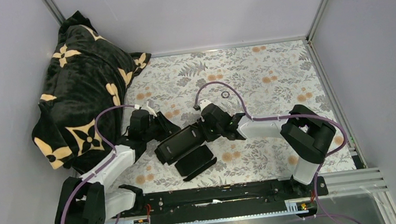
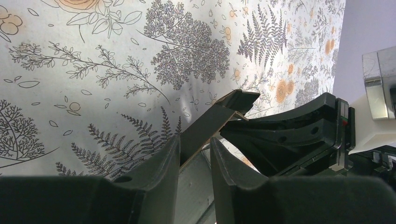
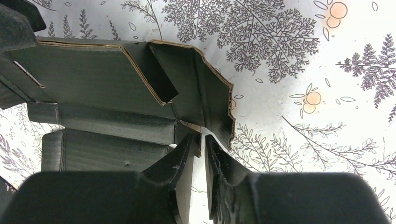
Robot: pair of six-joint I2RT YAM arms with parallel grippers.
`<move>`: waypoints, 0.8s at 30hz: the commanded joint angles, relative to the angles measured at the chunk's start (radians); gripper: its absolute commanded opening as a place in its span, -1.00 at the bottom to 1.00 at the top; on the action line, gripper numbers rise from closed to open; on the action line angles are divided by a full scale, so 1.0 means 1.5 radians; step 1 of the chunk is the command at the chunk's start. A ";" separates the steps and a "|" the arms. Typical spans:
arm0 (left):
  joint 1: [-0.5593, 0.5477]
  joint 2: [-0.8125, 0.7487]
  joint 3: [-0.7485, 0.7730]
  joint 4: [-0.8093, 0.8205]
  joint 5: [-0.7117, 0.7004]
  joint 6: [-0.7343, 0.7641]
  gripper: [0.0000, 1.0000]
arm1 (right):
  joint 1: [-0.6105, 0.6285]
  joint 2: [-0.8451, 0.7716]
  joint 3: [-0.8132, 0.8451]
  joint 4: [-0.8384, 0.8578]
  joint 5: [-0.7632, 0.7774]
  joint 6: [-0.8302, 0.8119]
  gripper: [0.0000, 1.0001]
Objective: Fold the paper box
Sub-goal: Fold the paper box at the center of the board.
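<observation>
Paper box lies open at the middle of the tabletop; my right hand is slightly open beside its wall edge, my left hand straddles a flap, whether gripping I cannot tell.

Enclosed laboratory robot cell: plain grey wall panels in aluminium framing surround a floral-covered table edged by a black mounting rail.

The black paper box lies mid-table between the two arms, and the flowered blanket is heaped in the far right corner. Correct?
No: the top external view shows the blanket heaped in the far left corner. The paper box is mid-table, as stated.
</observation>
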 commanded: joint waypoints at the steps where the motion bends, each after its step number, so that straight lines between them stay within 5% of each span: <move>1: -0.005 -0.013 -0.011 -0.006 0.002 -0.005 -0.29 | 0.009 -0.027 0.020 0.012 0.000 -0.008 -0.48; 3: -0.006 -0.015 -0.012 -0.006 0.002 -0.005 -0.29 | 0.009 -0.035 0.014 0.011 0.004 -0.006 -0.22; 5: -0.006 -0.018 -0.013 -0.006 0.002 -0.005 -0.29 | 0.009 -0.045 0.006 0.012 0.009 -0.003 -0.15; 24: -0.005 -0.029 -0.020 -0.009 0.000 -0.005 -0.29 | 0.009 -0.029 -0.013 0.023 -0.015 0.015 -0.20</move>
